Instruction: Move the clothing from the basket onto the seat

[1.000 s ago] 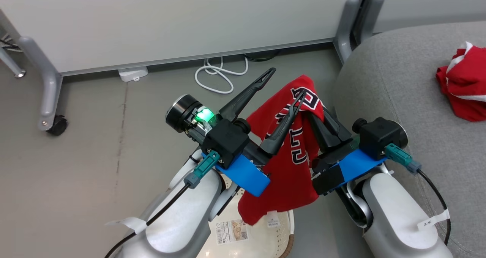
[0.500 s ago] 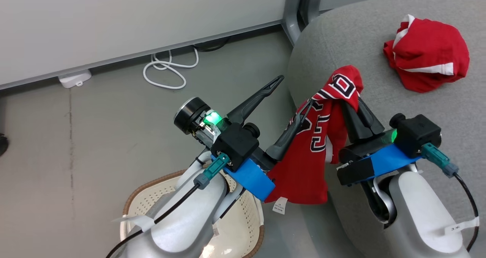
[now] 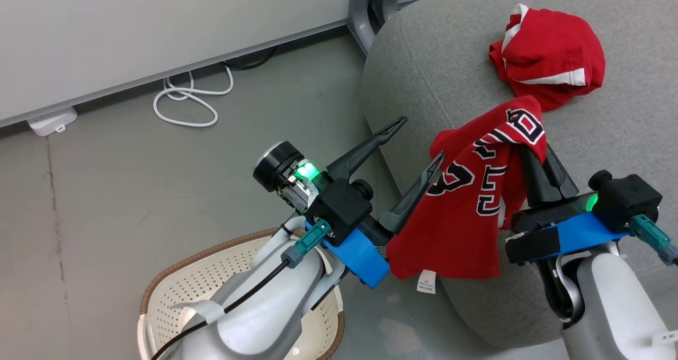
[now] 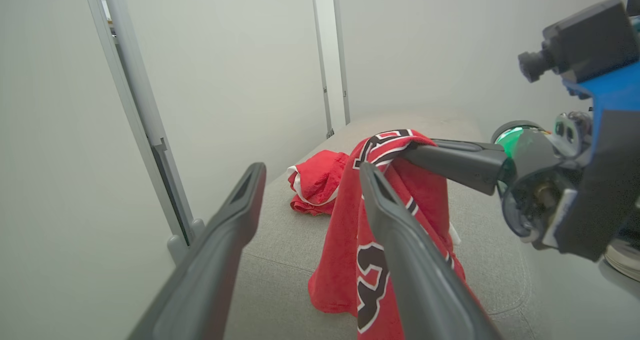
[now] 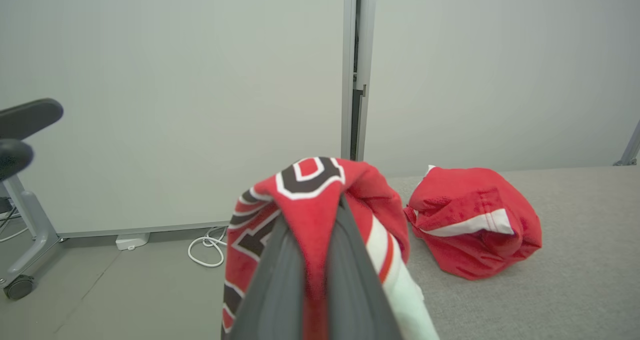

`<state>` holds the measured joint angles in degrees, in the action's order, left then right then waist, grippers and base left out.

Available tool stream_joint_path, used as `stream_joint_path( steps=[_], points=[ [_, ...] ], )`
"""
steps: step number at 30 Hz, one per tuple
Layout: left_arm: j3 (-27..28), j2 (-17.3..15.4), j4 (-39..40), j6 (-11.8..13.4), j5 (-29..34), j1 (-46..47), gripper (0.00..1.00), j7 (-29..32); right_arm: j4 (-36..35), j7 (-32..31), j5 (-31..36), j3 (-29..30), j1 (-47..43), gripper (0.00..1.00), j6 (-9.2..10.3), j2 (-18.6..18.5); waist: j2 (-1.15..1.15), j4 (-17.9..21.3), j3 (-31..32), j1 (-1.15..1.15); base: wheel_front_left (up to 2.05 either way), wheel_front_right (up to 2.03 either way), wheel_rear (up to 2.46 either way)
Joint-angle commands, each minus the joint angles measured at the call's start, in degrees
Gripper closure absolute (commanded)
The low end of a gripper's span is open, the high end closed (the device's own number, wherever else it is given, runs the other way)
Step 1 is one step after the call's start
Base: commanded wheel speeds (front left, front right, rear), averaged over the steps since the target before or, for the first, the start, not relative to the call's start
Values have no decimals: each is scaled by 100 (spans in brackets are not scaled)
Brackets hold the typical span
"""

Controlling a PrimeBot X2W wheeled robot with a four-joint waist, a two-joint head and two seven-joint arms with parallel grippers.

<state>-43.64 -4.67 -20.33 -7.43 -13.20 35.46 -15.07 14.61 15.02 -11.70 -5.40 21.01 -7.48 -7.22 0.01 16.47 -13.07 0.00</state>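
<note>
Jersey (image 3: 466,217) is dangling by seat (image 3: 424,74) edge, pinched in right gripper (image 3: 531,152); left gripper (image 3: 421,138) is gaping wide alongside.

- Lettered jersey (image 3: 466,227) on my right gripper (image 3: 529,156): red, with black letters edged in white and a small white tag (image 3: 425,283).
- Striped jersey (image 3: 556,53): red with white bands.
- Seat (image 3: 424,74): light grey weave.
- Basket (image 3: 206,275): cream-white, dotted with holes, with a brown woven-look rim.
- My left gripper (image 3: 421,137) and the right one: dark grey fingers, black bodies, blue brackets (image 3: 360,254) and a green light on each.
- Floor (image 3: 106,190): dull grey.
- Cable (image 3: 185,98): white.
- Wall (image 3: 159,21): pale grey-white.
</note>
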Motion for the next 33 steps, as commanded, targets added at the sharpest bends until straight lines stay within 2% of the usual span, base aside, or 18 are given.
stream_joint_path(
  steps=[1, 12, 17, 22, 28, 33],
  points=[
    [-8, -24, -9, -3, -32, 71, 0, -16, -44, 24, 38, 21, -55, 100, -3, -17, -1, 12, -6, 0, 0, 0, 0],
    [-29, -47, -4, -3, -37, 148, 0, -15, -459, 23, 70, 290, 262, 100, -3, -45, -1, -74, -228, 0, 0, 0, 0],
    [-18, -65, -9, -3, 11, 266, 0, -16, -669, 23, 61, 592, 960, 100, -3, -162, -1, -148, -591, 0, 0, 0, 0],
    [-70, -78, -38, -3, 53, 476, 0, -16, -830, 23, 92, 1108, 1951, 100, -3, -436, -1, -261, -1145, 0, 0, 0, 0],
    [-164, -69, -66, -3, 118, 794, 0, -15, -572, 23, 116, 1910, 3184, 100, -2, -1177, -1, -440, -1807, 0, 0, 0, 0],
    [-208, -18, -43, -3, 136, 1010, 0, -16, 94, 22, 82, 2397, 3960, 100, -3, -2070, -1, -592, -2252, 0, 0, 0, 0]
  ],
)
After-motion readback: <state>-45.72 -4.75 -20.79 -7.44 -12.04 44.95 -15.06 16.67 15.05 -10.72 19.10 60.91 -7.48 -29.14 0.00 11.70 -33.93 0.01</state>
